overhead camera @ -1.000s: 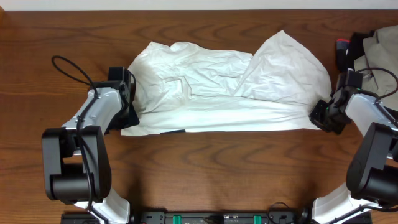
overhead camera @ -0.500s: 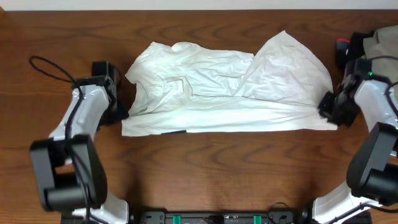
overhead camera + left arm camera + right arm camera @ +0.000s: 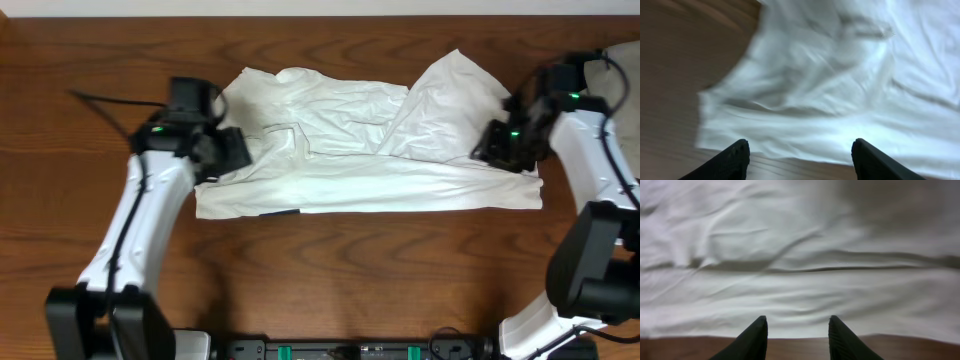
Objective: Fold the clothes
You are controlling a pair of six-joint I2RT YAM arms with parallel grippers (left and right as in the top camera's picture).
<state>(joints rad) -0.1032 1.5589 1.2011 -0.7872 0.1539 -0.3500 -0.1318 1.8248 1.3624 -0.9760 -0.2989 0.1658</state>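
Locate the clothes (image 3: 370,140) flat at centre of table (image 3: 330,260), long axis running 9 to 3 o'clock. Note left gripper (image 3: 225,150) over the 9 o'clock end, right gripper (image 3: 497,145) over the 3 o'clock end — jaws of each parted, gripping nothing, the right nearer.

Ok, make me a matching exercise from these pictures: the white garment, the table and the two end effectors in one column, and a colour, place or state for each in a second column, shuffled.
Column one:
1. white garment
2. table
3. left end effector
4. right end effector

Column two:
A. open, over the garment's right end
B. brown wood
C. wrinkled, lying across the middle of the table
D. open, over the garment's left end

Pairs: 1-C, 2-B, 3-D, 4-A.
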